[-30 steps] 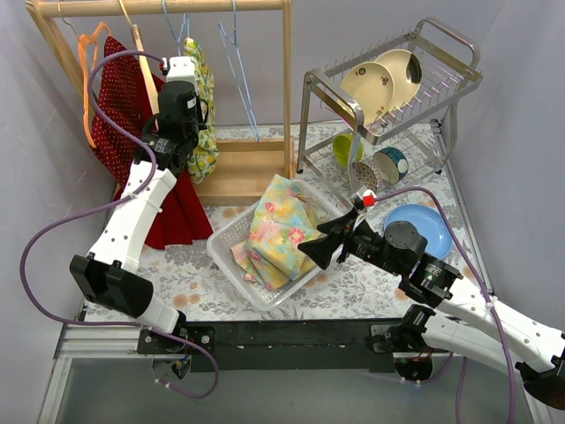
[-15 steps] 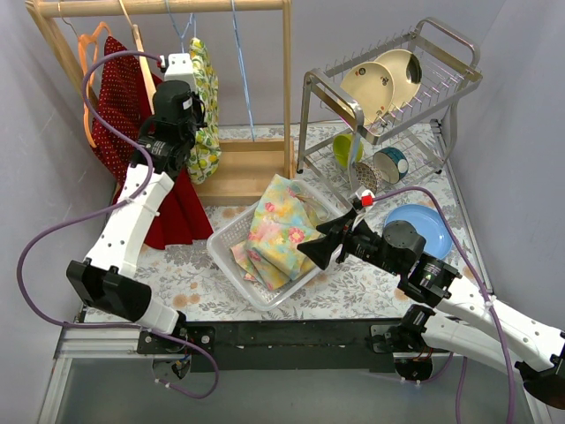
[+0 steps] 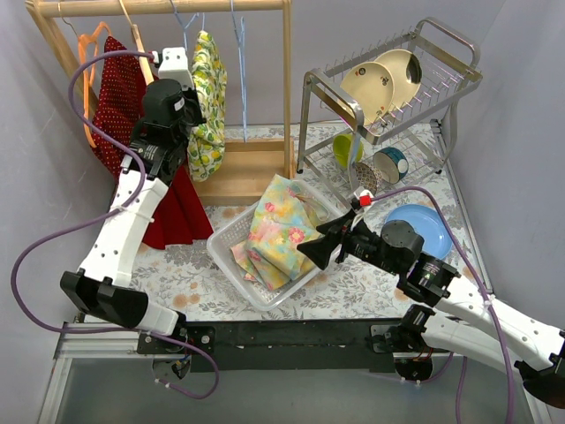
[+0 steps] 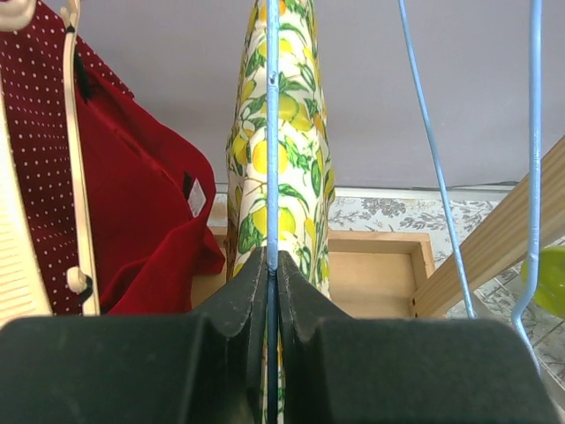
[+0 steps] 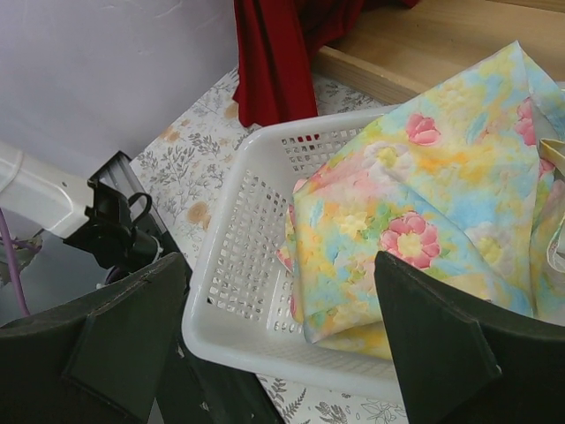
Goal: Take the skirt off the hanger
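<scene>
My left fingers (image 4: 240,296) are pinched shut on the thin wire of the blue hanger (image 4: 272,132), which runs straight down into the slit between them. I hold it low on the wire, I judge, so the hanger cannot swing or twist while the cloth is worked off it. Just behind that wire hangs the lemon-print skirt (image 4: 300,132), the piece I am after, draped on the hanger and dangling from the wooden rail (image 3: 168,7) at the back of the tabletop (image 3: 199,274). I cannot tell whether any of its fabric is caught in my pinch along with the wire. To one side, close beside it on the rail, hangs a red dress (image 4: 132,194), which I must not drag along. My right fingers (image 5: 132,331) stand spread wide with nothing between them, well apart from the rail, hovering over the near rim of the white basket (image 5: 256,230) where a folded floral cloth (image 5: 415,212) already lies. That placing looks like readiness: with one side steadying the hanger, the free side would need to come across and draw the skirt off.
</scene>
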`<state>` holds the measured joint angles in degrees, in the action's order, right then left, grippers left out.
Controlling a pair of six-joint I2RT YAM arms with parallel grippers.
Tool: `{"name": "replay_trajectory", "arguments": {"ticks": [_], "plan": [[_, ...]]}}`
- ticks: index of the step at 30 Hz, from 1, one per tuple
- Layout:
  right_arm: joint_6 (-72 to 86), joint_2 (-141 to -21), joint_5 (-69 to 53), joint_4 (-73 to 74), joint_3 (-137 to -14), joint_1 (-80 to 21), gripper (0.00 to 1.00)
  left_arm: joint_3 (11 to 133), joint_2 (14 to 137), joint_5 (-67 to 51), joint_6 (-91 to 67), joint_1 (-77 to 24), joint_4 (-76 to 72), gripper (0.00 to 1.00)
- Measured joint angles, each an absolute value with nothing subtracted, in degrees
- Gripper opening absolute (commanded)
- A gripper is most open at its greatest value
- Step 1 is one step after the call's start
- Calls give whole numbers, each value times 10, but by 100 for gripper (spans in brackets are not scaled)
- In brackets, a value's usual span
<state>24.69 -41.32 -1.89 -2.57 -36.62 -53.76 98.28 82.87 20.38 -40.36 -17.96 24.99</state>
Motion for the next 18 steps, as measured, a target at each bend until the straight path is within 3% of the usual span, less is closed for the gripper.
{"name": "replay_trajectory", "arguments": {"ticks": [18], "plan": [[241,-427,-12,46,-413,-538,95,850,687,145,-415,-177,196,0]]}}
